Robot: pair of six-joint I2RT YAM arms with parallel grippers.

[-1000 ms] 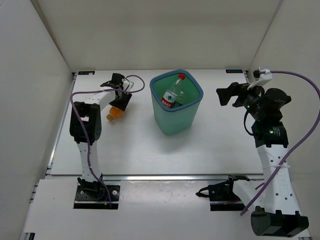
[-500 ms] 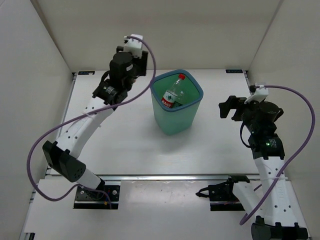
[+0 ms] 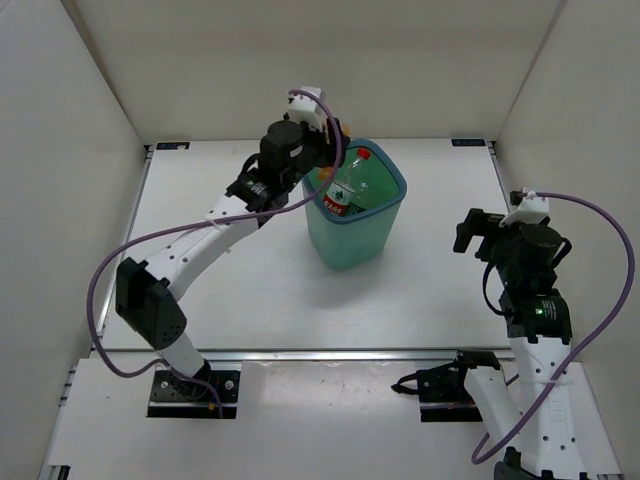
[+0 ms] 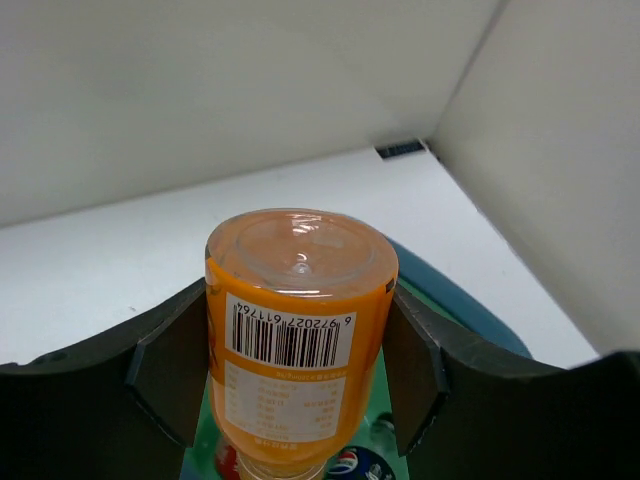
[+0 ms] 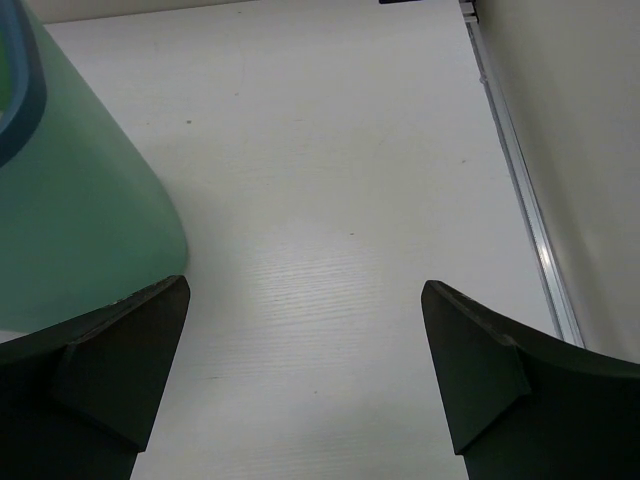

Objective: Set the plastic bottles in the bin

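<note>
Hovering over the bin (image 3: 352, 245), outstretched left fingers (image 4: 168, 372) clamp orange bottle (image 4: 296, 345); right fingers (image 5: 118, 352) spread.

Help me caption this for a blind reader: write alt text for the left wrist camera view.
An orange bottle, base toward the camera with a barcode label showing, is clamped in the left gripper between its two dark fingers. Below it curves the blue-grey rim of the bin, with white table and walls beyond.
</note>
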